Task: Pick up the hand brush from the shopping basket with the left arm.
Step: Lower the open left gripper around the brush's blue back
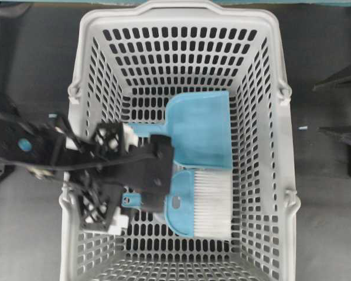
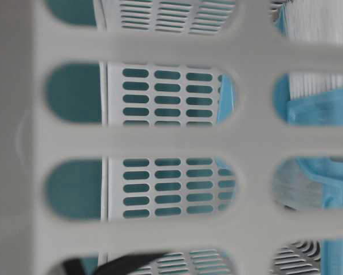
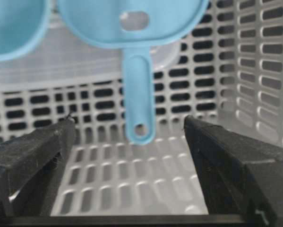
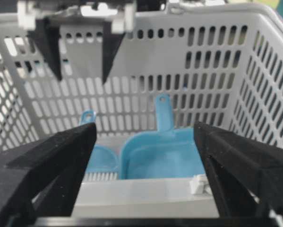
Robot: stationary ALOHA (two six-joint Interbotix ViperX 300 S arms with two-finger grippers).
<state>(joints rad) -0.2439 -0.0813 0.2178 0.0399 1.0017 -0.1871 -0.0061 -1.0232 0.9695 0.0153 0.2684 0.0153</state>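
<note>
Overhead, the hand brush (image 1: 200, 202) lies in the shopping basket (image 1: 283, 146) beside the dustpan (image 1: 200, 129), the left gripper (image 1: 108, 178) above its handle. The left wrist view shows jaws wide, empty, flanking the handle (image 3: 140, 101): approach step; next, descend and close.

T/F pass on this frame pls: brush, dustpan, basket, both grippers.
1. The hand brush lies inside the shopping basket. True.
2. The left gripper is shut on the brush handle. False: its jaws stand open, with the handle between them and untouched.
3. The dustpan lies in the basket beside the brush. True.
4. The brush bristles are black. False: they are white.
5. The right gripper holds the dustpan. False: it is open and holds nothing, outside the basket wall.
</note>
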